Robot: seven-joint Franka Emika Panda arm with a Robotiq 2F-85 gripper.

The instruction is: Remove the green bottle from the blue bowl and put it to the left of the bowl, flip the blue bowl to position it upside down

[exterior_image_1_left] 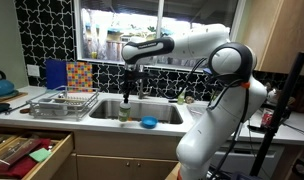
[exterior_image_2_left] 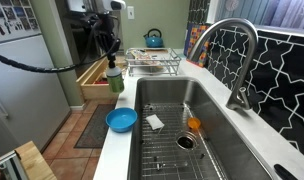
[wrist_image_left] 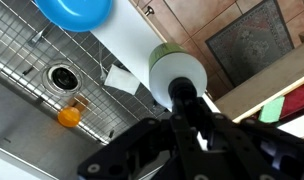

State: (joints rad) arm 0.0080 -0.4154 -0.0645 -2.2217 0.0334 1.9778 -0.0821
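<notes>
The green bottle (exterior_image_2_left: 114,78) is held upright in my gripper, just above the counter strip in front of the sink, beside the blue bowl (exterior_image_2_left: 121,120). Both also show in an exterior view, the bottle (exterior_image_1_left: 123,113) and the bowl (exterior_image_1_left: 149,123). The bowl sits right way up and empty. My gripper (exterior_image_2_left: 111,55) is directly above the bottle with its fingers around the dark neck. In the wrist view I look down on the bottle (wrist_image_left: 177,68), with its dark top between my fingers (wrist_image_left: 184,108) and the bowl (wrist_image_left: 77,12) at the top edge. Dark fingers merge with the dark top, but the grip holds the bottle up.
A steel sink (exterior_image_2_left: 192,150) with a wire grid holds an orange item (exterior_image_2_left: 195,125) and a white scrap (exterior_image_2_left: 154,121). The faucet (exterior_image_2_left: 242,60) stands at its side. A dish rack (exterior_image_2_left: 152,65) and blue kettle (exterior_image_2_left: 153,39) stand beyond, above an open drawer (exterior_image_1_left: 32,150).
</notes>
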